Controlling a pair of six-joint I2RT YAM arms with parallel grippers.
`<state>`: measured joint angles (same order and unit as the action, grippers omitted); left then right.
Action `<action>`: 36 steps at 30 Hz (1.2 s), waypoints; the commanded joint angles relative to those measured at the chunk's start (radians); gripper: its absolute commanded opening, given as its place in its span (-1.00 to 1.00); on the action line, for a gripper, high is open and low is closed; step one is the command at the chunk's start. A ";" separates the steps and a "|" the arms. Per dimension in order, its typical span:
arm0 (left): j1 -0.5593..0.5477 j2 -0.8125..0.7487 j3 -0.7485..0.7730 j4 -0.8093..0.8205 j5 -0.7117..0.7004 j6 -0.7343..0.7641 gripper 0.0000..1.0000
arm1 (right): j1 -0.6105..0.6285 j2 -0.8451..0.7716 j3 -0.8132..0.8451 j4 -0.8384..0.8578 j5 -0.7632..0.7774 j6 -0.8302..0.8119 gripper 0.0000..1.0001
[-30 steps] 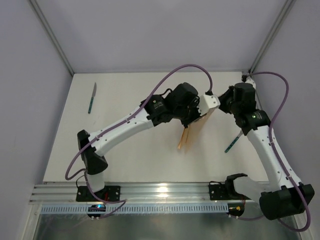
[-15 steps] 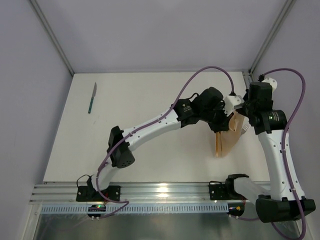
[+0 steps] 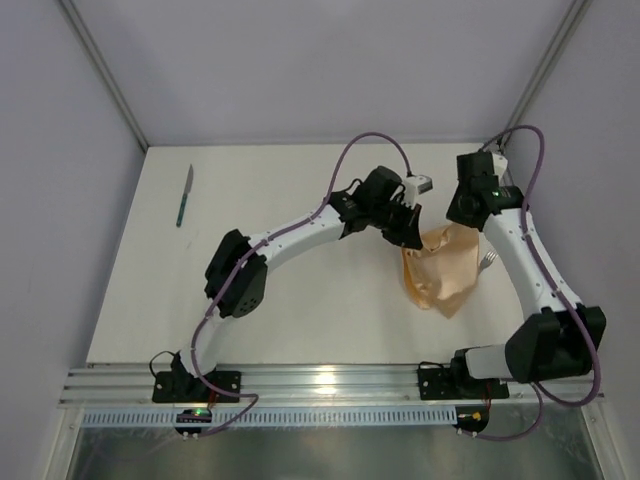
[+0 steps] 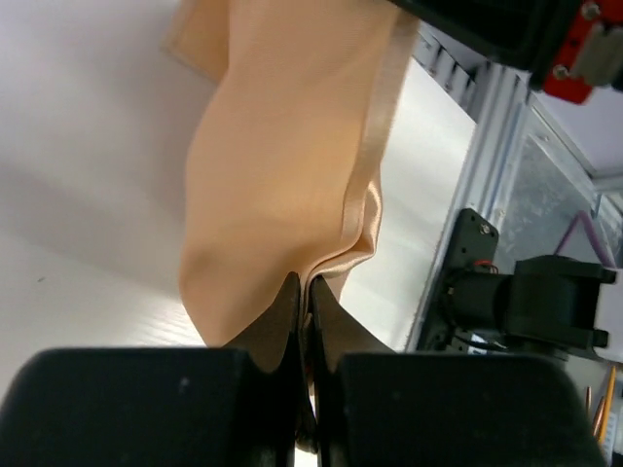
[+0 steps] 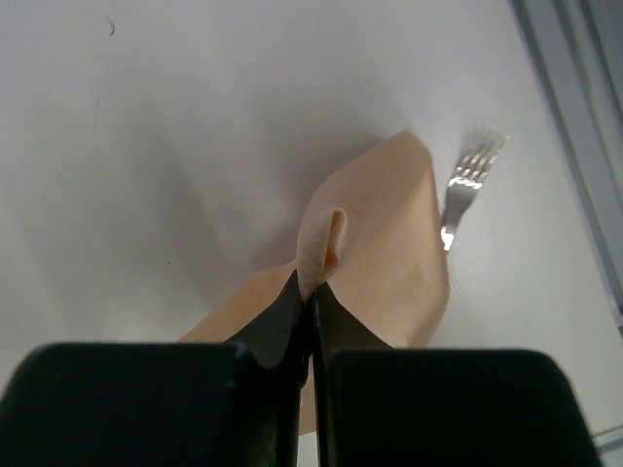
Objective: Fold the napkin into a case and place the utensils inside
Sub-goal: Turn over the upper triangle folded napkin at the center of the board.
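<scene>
**Napkin: carried right and let down, 2 hands clenched on it**

1. Napkin (image 3: 440, 280). Peach cloth, 1 piece. My left hand (image 4: 304, 289) is clenched on a hemmed edge, and my right hand (image 5: 307, 289) is clenched on a small pinch of fold. 1 second ago the cloth hung between my hands as a narrow strip. Now it sits further right and sags wide and rumpled onto the table (image 3: 280, 300), just below and between both hands.

2. Fork (image 5: 469, 175). Just beyond my right hand. Only the tines show. The handle, in plain sight 1 second ago, now lies under the cloth.

3. Knife (image 3: 184, 195). Well off to the left of my left hand, unmoved.

Status, as I judge it: there is no case yet. The cloth is loose and unfolded, and the fork is under it, not inside a fold. Both utensils are still to be placed.
</scene>
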<state>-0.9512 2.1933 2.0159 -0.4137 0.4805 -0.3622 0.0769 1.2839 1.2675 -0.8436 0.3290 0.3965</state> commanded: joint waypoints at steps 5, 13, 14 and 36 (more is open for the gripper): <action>0.230 -0.061 -0.285 0.243 0.069 -0.106 -1.00 | 0.200 0.349 0.173 0.152 0.027 0.107 -0.93; 0.428 -0.145 -0.629 0.464 0.105 -0.176 -1.00 | 0.351 0.785 0.571 0.129 0.015 0.185 -0.92; 0.465 -0.153 -0.681 0.476 0.107 -0.188 -1.00 | 0.363 0.813 0.599 0.127 0.010 0.206 -0.93; 0.670 -0.360 -1.008 0.517 0.020 -0.176 -0.17 | 0.518 1.118 0.905 0.331 -0.215 0.329 0.14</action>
<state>-0.3023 1.8954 1.0088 0.1078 0.5388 -0.5858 0.5728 2.4100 2.1006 -0.5976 0.1661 0.7181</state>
